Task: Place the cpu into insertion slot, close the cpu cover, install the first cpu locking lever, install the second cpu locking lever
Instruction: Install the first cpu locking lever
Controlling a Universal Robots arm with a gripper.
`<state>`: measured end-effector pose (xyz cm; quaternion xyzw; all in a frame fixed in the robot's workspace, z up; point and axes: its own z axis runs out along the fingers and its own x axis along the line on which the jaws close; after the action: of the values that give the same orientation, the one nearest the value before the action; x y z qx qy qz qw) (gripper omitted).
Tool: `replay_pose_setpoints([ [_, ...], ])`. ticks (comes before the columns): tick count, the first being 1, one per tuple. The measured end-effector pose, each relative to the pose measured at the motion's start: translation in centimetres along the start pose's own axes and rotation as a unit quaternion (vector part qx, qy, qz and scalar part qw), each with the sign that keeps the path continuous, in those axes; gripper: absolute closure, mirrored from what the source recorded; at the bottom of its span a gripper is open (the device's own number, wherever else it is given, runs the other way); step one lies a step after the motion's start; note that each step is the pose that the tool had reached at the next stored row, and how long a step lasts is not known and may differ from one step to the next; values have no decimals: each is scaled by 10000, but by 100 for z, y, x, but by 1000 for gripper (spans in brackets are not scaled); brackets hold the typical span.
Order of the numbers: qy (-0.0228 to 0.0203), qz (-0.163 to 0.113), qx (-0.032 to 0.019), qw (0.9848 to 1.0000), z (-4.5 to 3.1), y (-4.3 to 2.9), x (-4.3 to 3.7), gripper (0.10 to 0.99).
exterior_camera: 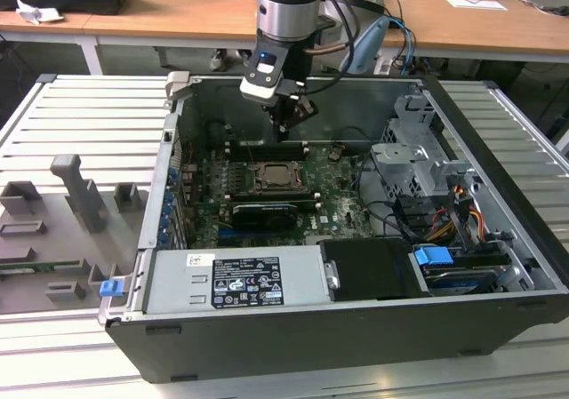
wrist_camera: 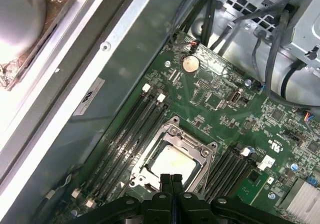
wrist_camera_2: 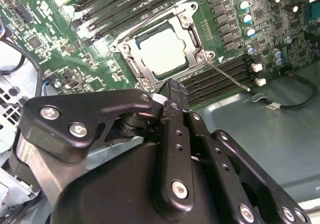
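Note:
The cpu (wrist_camera_2: 162, 54) lies flat in the insertion slot (wrist_camera_2: 131, 59), its pale metal top showing through the cut-out of the cpu cover (wrist_camera_2: 192, 34), which lies down around it. A thin metal locking lever (wrist_camera_2: 229, 76) sticks out from one corner of the socket over the memory slots. My gripper (wrist_camera: 171, 178) is shut with nothing between its fingers, and hovers just above the socket's edge in both wrist views. In the exterior view the gripper (exterior_camera: 283, 131) hangs over the back of the motherboard, a little behind the cpu (exterior_camera: 278, 179).
The open computer case (exterior_camera: 498, 266) stands on a slatted metal table. A black graphics card (exterior_camera: 264, 212) lies in front of the socket, with memory slots (wrist_camera: 137, 121) beside it. A drive cage and cables (exterior_camera: 418, 177) fill the exterior view's right. Grey fixtures (exterior_camera: 80, 195) stand at its left.

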<state>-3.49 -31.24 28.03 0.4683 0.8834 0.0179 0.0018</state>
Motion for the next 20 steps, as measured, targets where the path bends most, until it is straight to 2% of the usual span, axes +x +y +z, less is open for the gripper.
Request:
replay_pose_setpoints([
  [3, 7, -194, 3, 9998, 0, 0, 0, 980],
  [11, 17, -489, 7, 9988, 0, 0, 0, 980],
  [20, 30, -892, 12, 9960, 0, 0, 0, 980],
])
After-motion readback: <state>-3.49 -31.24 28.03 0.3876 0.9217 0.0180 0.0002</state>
